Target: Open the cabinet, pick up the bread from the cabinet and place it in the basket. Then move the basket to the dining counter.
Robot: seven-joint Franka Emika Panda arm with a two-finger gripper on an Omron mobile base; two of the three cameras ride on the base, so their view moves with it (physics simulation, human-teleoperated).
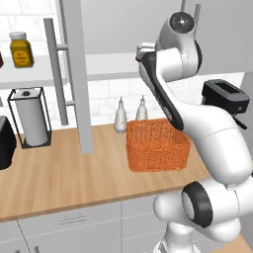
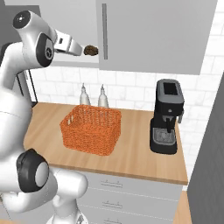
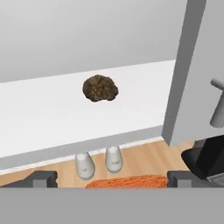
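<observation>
Spread wide before the bread (image 3: pixel 100 88) on the cabinet (image 3: pixel 52 109) shelf, needed straight advance, centred, then gentle closing.

Dark brown bread (image 3: pixel 100 88), orange woven basket (image 1: pixel 157 145), grey cabinet (image 2: pixel 153 35).

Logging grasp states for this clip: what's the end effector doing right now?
End effector: open, holding nothing, facing the bread on the cabinet shelf.

basket (image 3: pixel 127 181) mostly cut off below, coffee machine (image 1: pixel 226 99) half hidden behind arm
</observation>
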